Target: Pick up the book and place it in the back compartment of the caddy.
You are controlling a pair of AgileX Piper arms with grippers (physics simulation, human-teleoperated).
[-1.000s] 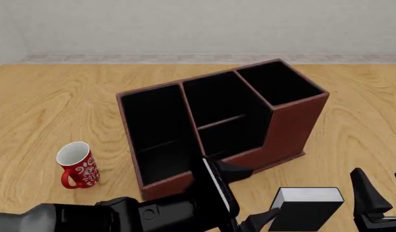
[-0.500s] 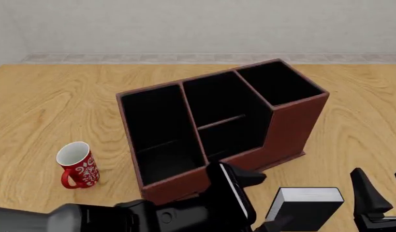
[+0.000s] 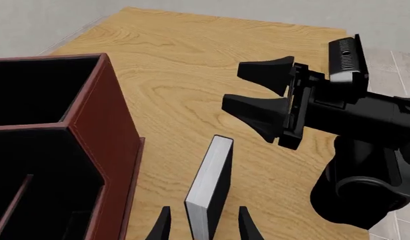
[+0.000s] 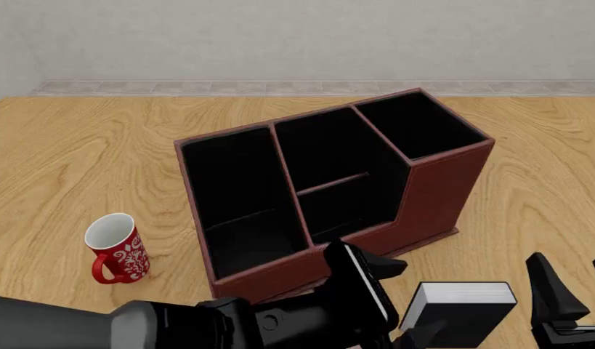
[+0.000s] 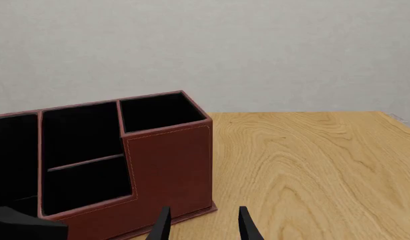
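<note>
The black-covered book (image 4: 462, 311) stands upright on the table near the front edge, right of and in front of the caddy (image 4: 442, 193); its white page edges (image 3: 210, 187) face my left wrist camera. My left gripper (image 3: 202, 227) is open, one finger on each side of the book's near end, not closed on it. In the front view the left gripper (image 4: 413, 299) sits at the book's left end. The front compartment (image 4: 348, 211) is the small middle cell between the low outer wall and the low divider. My right gripper (image 4: 580, 287) is open with nothing in it, right of the book.
A red patterned mug (image 4: 116, 249) stands left of the caddy. The caddy's long cell (image 4: 241, 200) and tall square cell (image 4: 418, 125) flank the middle cells. The right gripper (image 3: 265, 100) shows beyond the book in the left wrist view. The caddy (image 5: 168, 160) is ahead of the right gripper (image 5: 202, 227).
My left arm has slid right toward the book, bringing its open fingers around the book's end. The book, caddy, mug and right arm have stayed put.
</note>
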